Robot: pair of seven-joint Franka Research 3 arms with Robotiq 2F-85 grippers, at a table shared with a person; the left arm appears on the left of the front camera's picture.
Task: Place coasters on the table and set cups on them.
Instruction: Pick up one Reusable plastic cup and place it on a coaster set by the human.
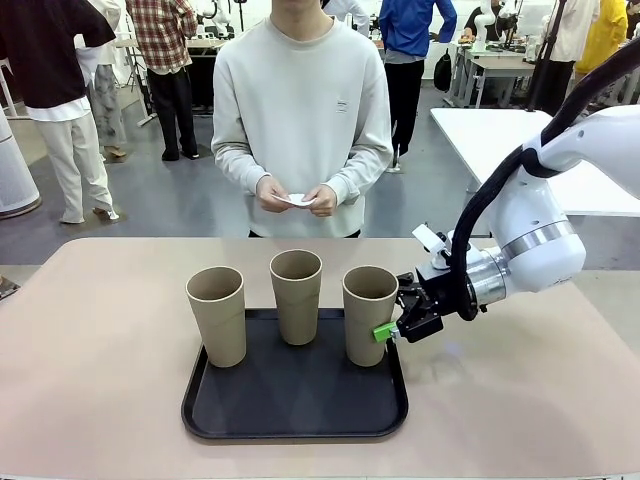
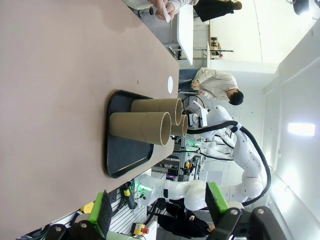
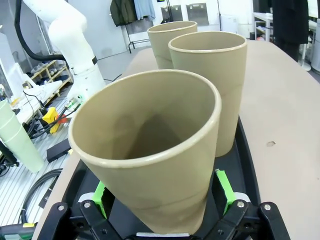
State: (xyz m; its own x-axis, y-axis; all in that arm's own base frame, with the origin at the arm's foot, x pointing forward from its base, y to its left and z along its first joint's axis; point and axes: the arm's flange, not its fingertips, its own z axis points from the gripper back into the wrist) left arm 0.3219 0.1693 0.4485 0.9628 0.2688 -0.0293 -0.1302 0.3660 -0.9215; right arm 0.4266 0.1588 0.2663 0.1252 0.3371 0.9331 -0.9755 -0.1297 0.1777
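Three tall beige cups stand on a black tray (image 1: 290, 400) on the tan table (image 1: 100, 350): left cup (image 1: 217, 315), middle cup (image 1: 296, 295), right cup (image 1: 368, 312). My right gripper (image 1: 390, 332) reaches in from the right, low beside the right cup. In the right wrist view that cup (image 3: 150, 165) sits between my open right gripper (image 3: 161, 192), a green pad on each side. A person across the table holds a white coaster (image 1: 298, 201) in both hands. My left gripper (image 2: 159, 207) is open with nothing in it, well away from the tray (image 2: 117, 160).
A white table (image 1: 500, 140) stands behind at the right. Several people stand farther off. Bare tan tabletop lies to the left and in front of the tray. The other white arm (image 3: 70, 40) shows beyond the cups.
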